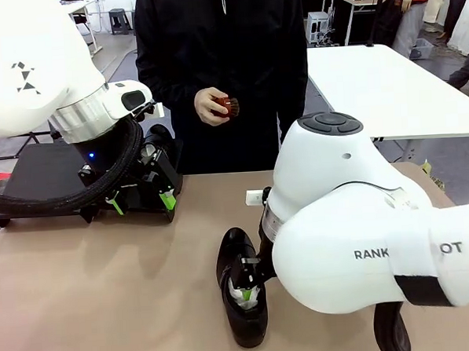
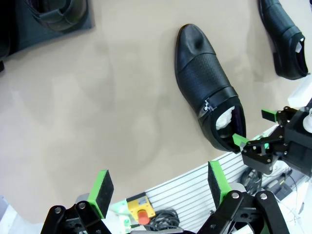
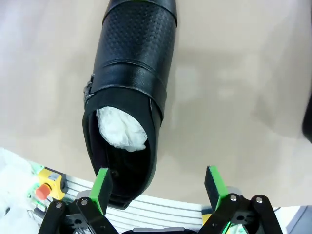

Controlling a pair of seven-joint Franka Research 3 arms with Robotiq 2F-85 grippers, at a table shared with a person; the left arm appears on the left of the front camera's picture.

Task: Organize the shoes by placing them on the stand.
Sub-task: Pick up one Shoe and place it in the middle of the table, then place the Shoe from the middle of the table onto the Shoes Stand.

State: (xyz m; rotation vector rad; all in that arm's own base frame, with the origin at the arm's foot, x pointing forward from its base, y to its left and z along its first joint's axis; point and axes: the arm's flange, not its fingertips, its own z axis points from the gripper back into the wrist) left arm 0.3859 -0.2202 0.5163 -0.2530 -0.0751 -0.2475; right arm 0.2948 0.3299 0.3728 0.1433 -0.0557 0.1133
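Black capitals stood on the white casing of the right arm (image 1: 355,216): "RANK" (image 1: 372,254) and, farther along the same line, "OT" (image 1: 451,249). The letters between them were covered by a band (image 1: 414,252) wrapped round the casing. The left arm (image 1: 23,45) carried a small black emblem (image 1: 26,77) made of triangles, with no letters beside it. Any print on the yellow button box (image 2: 139,207) was too small to read.

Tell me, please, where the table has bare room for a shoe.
The widest bare patch of table lies near-left, between the stand, the left gripper and the middle shoe. It is crowded right of that shoe, where the right arm hangs and another shoe lies.
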